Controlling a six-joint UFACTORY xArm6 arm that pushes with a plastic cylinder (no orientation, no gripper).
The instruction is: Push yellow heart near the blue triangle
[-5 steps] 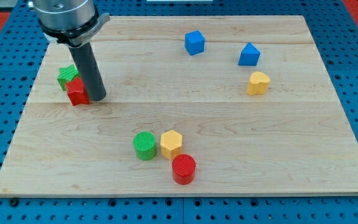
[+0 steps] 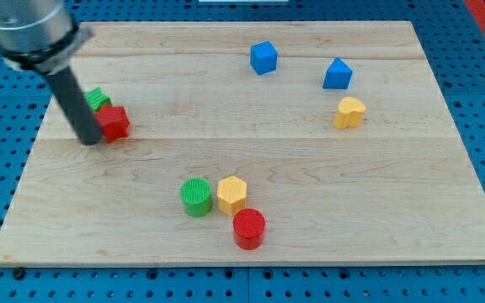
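While the rod stands at the board's left side, the scene reads as follows:

Tip: the tip (image 2: pixel 92 140) rests on the wooden board (image 2: pixel 310 177), touching the left side of the red block (image 2: pixel 114 123).
Pincer: none fitted; the arm ends in a bare rod, holding nothing.
Green block (image 2: pixel 98 99): just behind the red block, touching it, partly hidden by the rod.
Yellow heart (image 2: pixel 350 112): right part of the board, just below the blue triangle (image 2: pixel 338 74), a small gap between them.
Blue cube (image 2: pixel 263 57): top centre, left of the triangle.
Bottom cluster: green cylinder (image 2: pixel 196 197), yellow hexagon (image 2: pixel 232 194), red cylinder (image 2: pixel 249 228), packed close together.
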